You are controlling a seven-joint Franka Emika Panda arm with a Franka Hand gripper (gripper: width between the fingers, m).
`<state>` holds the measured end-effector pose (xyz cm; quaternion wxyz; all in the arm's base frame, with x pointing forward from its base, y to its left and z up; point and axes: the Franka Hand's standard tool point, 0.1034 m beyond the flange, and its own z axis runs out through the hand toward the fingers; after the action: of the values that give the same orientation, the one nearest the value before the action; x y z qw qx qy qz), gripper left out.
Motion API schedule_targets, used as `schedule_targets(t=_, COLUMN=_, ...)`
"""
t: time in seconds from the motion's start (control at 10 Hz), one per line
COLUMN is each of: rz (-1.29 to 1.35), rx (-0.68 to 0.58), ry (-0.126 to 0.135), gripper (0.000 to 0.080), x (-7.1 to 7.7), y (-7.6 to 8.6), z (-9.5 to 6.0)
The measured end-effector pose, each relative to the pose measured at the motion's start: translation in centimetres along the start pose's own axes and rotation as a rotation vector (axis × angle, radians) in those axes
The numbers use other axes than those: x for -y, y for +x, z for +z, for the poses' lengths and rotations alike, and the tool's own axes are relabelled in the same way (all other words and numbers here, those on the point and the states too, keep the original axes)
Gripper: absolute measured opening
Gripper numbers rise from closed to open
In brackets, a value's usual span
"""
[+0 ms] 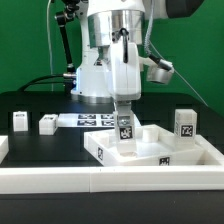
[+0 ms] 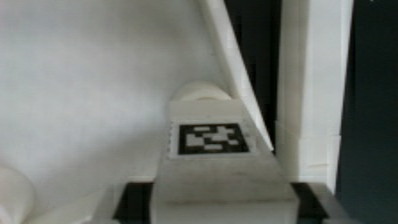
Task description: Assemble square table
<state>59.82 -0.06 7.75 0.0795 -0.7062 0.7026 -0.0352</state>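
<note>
A white leg peg (image 2: pixel 217 178) fills the middle, with its black-and-white tag (image 2: pixel 214 139) just short of its rounded end. Dark gripper fingers (image 2: pixel 128 206) sit against the peg's two sides. Behind the peg lies the square top (image 2: pixel 89 70), showing its white recessed face. Its raised wall (image 2: pixel 237 60) slants past the peg's end.

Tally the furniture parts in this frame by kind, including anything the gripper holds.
Square top: 1
Leg pegs: 4 (three on the table, one in the gripper at)
Total: 5
</note>
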Motion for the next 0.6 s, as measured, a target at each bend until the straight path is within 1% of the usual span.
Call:
schedule_targets(t=0.1, rz=-0.014, rx=0.000, ry=0.000, gripper=0.0290, x=0.00, y=-0.01, z=0.00)
schedule_targets(t=0.2, rz=-0.058, rx=0.000, ry=0.001, gripper=0.0452, x=0.03, y=0.03, z=-0.03)
schedule_targets(t=0.3, rz=-0.102, rx=0.001, ry=0.004, gripper=0.0575, x=0.23, y=0.18, z=-0.21)
schedule_targets(t=0.4, rz=-0.210, rx=0.002, ry=0.003, gripper=0.0575, x=0.38, y=0.15, z=-0.32)
schedule_targets(t=0.5, rz=-0.348, rx=0.010, ry=-0.011, gripper=0.0634, x=0.41, y=-0.12, z=-0.36)
schedule_targets(t=0.6, rz=-0.466, rx=0.025, ry=-0.032, gripper=0.0645, x=0.70, y=-0.55, z=-0.55)
